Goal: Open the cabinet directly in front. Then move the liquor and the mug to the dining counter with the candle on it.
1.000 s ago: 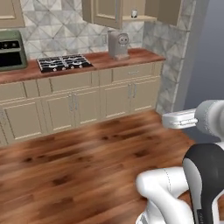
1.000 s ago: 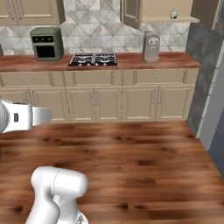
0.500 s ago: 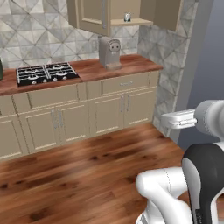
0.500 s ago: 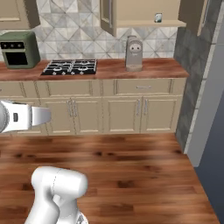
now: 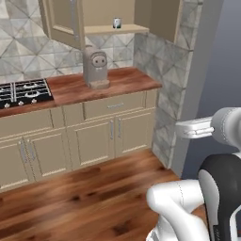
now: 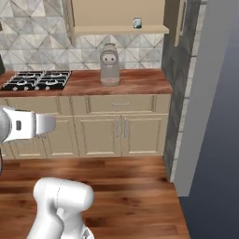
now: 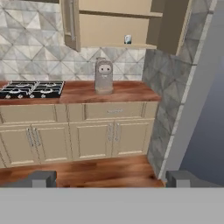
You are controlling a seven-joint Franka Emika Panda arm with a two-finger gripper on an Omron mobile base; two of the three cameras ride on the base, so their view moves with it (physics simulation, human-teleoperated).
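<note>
Gripper spread wide, holding nothing, two tips low in hand view, aimed at the kitchen wall. One cabinet up top, both doors swung open. One mug on its bottom shelf, near the right end. One grey appliance on the counter below, one stove at its left end.

One wall cabinet hangs open at the top of the frame, both of its doors swung wide. One mug stands on its shelf. One grey appliance stands on the single wood worktop, and one black stove is set in it at the left. Below run four lower cabinet doors and one drawer in the hand view.
</note>
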